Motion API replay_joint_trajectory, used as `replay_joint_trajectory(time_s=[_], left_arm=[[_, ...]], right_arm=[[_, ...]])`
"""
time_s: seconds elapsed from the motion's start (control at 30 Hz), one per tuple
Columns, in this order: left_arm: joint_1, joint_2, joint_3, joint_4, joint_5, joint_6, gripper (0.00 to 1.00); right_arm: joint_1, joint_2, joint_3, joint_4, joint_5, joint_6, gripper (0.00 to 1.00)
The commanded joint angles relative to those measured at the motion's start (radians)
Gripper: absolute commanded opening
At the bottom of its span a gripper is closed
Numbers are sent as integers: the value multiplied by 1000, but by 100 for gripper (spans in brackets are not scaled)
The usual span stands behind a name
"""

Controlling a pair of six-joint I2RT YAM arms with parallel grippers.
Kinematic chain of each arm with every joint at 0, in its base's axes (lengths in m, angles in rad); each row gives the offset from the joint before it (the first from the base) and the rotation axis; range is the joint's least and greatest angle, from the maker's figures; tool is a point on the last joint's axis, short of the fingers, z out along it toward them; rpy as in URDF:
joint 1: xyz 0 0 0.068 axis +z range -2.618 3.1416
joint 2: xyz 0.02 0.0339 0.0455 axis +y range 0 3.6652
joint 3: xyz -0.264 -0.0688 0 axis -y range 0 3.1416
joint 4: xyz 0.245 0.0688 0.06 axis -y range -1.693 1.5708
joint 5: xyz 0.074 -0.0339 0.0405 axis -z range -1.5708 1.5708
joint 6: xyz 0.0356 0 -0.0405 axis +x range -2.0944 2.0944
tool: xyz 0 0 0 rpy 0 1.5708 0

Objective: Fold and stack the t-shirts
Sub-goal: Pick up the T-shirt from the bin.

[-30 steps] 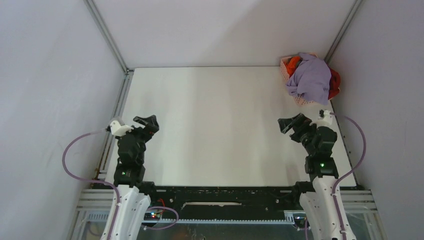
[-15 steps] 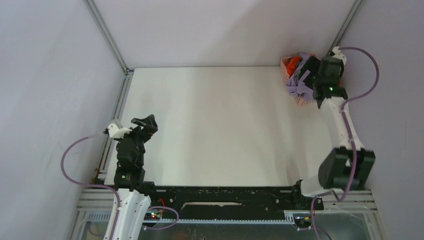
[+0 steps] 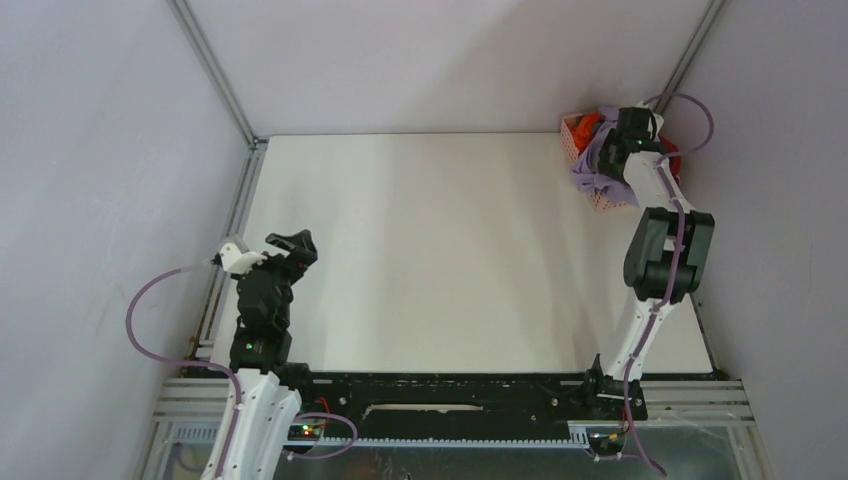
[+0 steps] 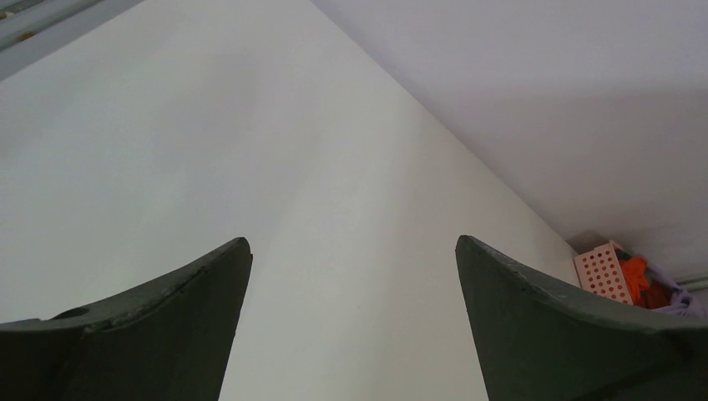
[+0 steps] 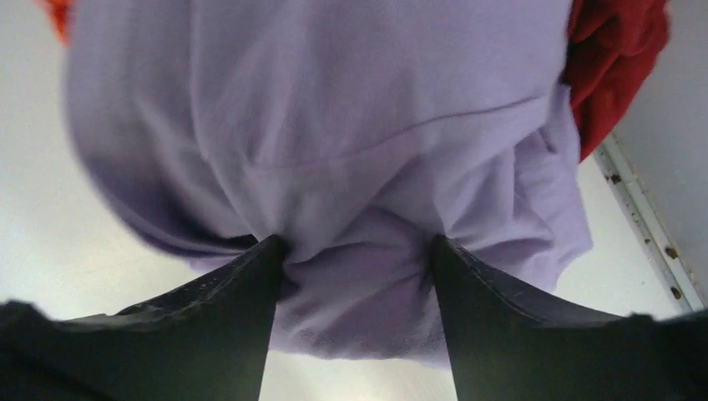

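While the left arm sits folded near the table's front edge, its left pincer [image 3: 291, 246] [image 4: 352, 242] hangs above the flat white table [image 3: 430, 250] [image 4: 167, 150] with both jaws spread wide and only bare surface between them. Farther out, the right arm stretches across to the far right corner, where a pink plastic lattice basket [image 3: 598, 201] [image 4: 601, 271] stands against the wall. A plain light lavender cloth t-shirt [image 3: 598, 165] [image 5: 334, 125] lies heaped on top of this basket and spills over its near side. The right pincer [image 3: 612, 135] [image 5: 355, 246] is pushed down into that heap: in the right wrist view a bulge of lavender cloth fills the gap between the two dark jaws, and both tips touch the fabric. Whether they actually clamp it cannot be told. Beside the lavender shirt, a crumpled dark red cloth t-shirt [image 3: 671, 160] [image 5: 618, 58] shows on the wall side, and a bright orange cloth t-shirt [image 3: 586, 125] [image 4: 634, 271] peeks out at the basket's far end.
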Motion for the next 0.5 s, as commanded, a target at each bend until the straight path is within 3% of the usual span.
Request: replay_joint_trajectory(time_s=[0.0, 0.03, 0.17, 0.2, 0.47], left_arm=[[6, 5, -17, 33, -21, -9, 98], [6, 4, -18, 32, -22, -10, 98], [6, -3, -17, 29, -19, -10, 98], [6, -6, -18, 29, -18, -10, 98], [6, -25, -19, 16, -26, -13, 98]], right_arm=[[-5, 68, 60, -35, 51, -19, 64], [-5, 71, 65, -29, 56, -19, 57], [-5, 35, 78, -2, 109, -7, 5], [-5, 19, 87, 4, 117, -4, 0], [1, -165, 213, 3, 158, -49, 0]])
